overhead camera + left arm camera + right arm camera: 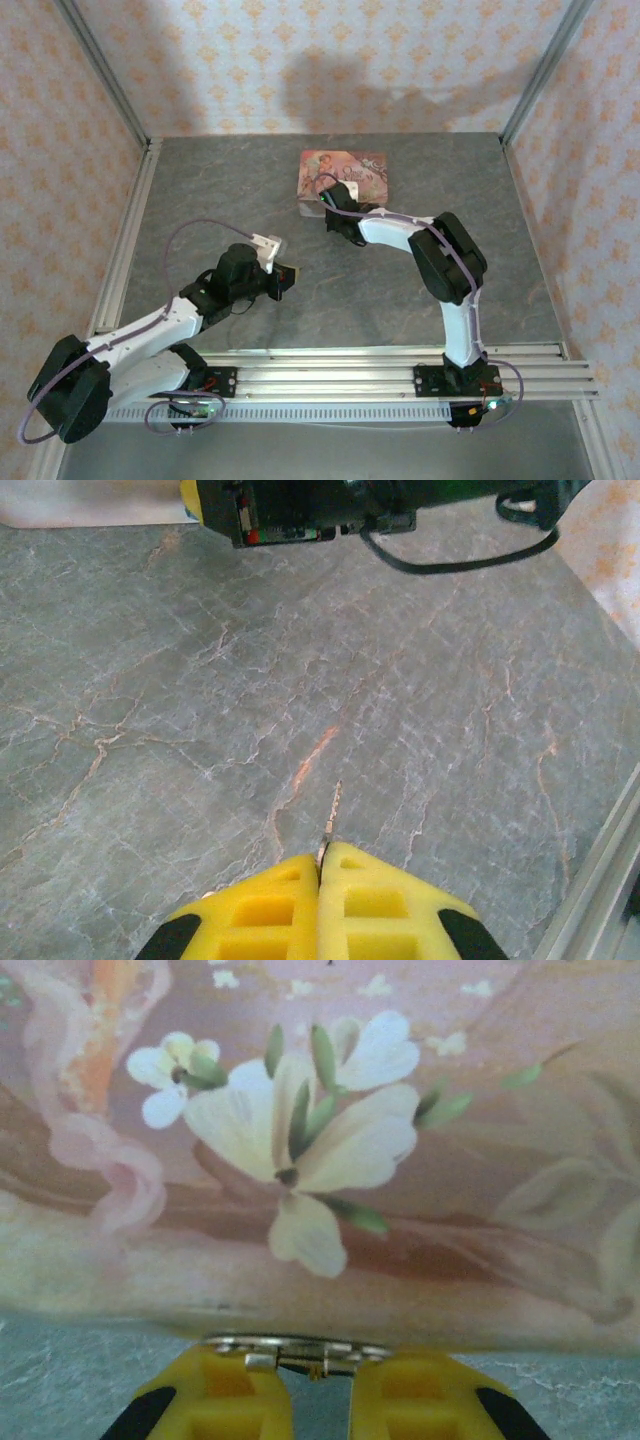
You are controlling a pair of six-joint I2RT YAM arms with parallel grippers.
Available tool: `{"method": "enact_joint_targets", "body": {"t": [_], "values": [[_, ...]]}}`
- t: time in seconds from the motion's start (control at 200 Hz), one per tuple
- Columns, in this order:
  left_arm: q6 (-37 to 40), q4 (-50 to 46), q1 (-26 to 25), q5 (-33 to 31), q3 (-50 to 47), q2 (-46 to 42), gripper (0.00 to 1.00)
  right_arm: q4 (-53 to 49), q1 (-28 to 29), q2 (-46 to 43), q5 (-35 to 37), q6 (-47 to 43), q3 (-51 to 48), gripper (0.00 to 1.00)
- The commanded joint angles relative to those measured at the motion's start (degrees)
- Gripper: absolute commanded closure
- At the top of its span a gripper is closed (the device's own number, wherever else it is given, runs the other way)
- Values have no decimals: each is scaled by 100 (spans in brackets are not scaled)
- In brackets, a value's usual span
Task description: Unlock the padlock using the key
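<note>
Left hand (320,860) pinches key (332,805); blade juts beyond fingertips.

Pink floral tin (345,175), seemingly shut, on table (200,200).

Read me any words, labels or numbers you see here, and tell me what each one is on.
Tin lid: a line of curly script, too small and blurred to read.
Tin side, seen from the right wrist: painted flowers, no lettering.
Nothing else legible.
</note>
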Motion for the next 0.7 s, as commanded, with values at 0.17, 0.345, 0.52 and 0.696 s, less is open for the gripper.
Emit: {"method": "enact_joint_targets", "body": {"t": [0.17, 0.345, 0.52, 0.696], "values": [[267, -243, 31, -210, -7, -151, 100, -329, -19, -1017, -1463, -98, -503, 100], [-192, 350, 31, 124, -121, -23, 100, -283, -84, -1469, -2253, 250, -881, 100], [-704, 1487, 57, 323, -370, 320, 100, -219, -276, -1847, -3049, 762, -1142, 100], [-1096, 2349, 104, 399, -519, 616, 100, -253, -421, -2149, -3681, 1053, -1224, 100]]}}
